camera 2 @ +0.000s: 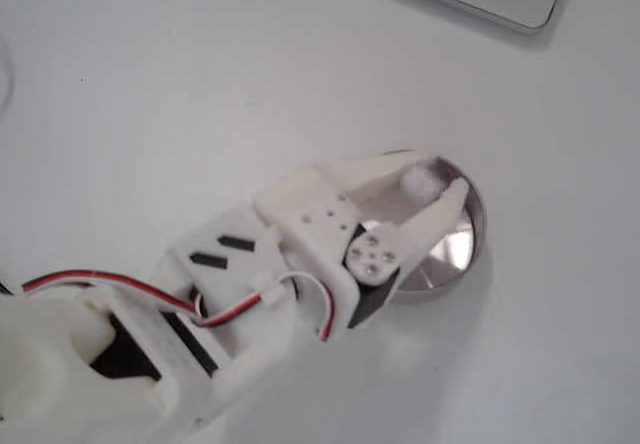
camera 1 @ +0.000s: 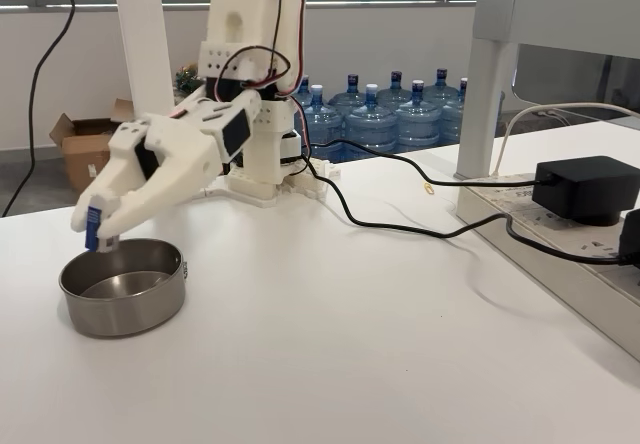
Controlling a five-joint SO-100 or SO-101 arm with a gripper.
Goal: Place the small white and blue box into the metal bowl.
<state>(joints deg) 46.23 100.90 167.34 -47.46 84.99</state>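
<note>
White 3D-printed two-finger gripper [camera 1: 97,226] clamped on the small white and blue box [camera 1: 92,226], jaws only box-width apart. Box is upright, held just above the far-left rim of the round dull grey steel bowl [camera 1: 125,302], at the left of the white table [camera 1: 350,344]. In a fixed view from above, gripper [camera 2: 428,186] overhangs the bowl [camera 2: 462,249]; box [camera 2: 421,181] sits between the fingertips.

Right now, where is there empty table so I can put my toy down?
The white table is bare between the metal bowl and the power strip, in front of the black cable. It's crowded at the bowl, where the hand holds the small box above it.
</note>
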